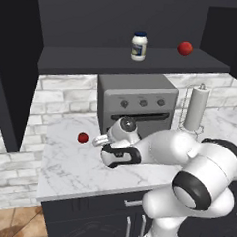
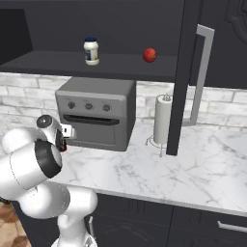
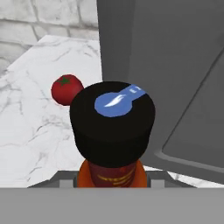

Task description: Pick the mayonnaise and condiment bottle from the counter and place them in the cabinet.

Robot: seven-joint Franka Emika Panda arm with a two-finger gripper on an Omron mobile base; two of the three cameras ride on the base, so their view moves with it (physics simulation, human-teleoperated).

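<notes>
The condiment bottle point(image 3: 112, 127) looms close in the hand view, its black cap with a blue mark above a red-brown neck. Grey finger parts press against both sides of the neck, so the gripper point(image 1: 98, 139) looks shut on it. The hand is low over the white marble counter point(image 1: 68, 167), just left of the toaster oven; the arm hides the bottle in the left base view. The gripper point(image 2: 70, 131) juts toward the oven front. The mayonnaise point(image 1: 138, 46) point(image 2: 91, 50) stands upright on the dark cabinet shelf point(image 1: 94, 60) point(image 2: 48, 60).
A grey toaster oven point(image 1: 138, 99) point(image 2: 96, 113) stands against the hand's right. One tomato point(image 1: 82, 137) point(image 3: 66, 89) lies on the counter beyond the bottle, a red apple on the shelf. A paper-towel roll point(image 1: 196, 110) point(image 2: 163, 119) and the open cabinet door point(image 2: 185, 72) are further right.
</notes>
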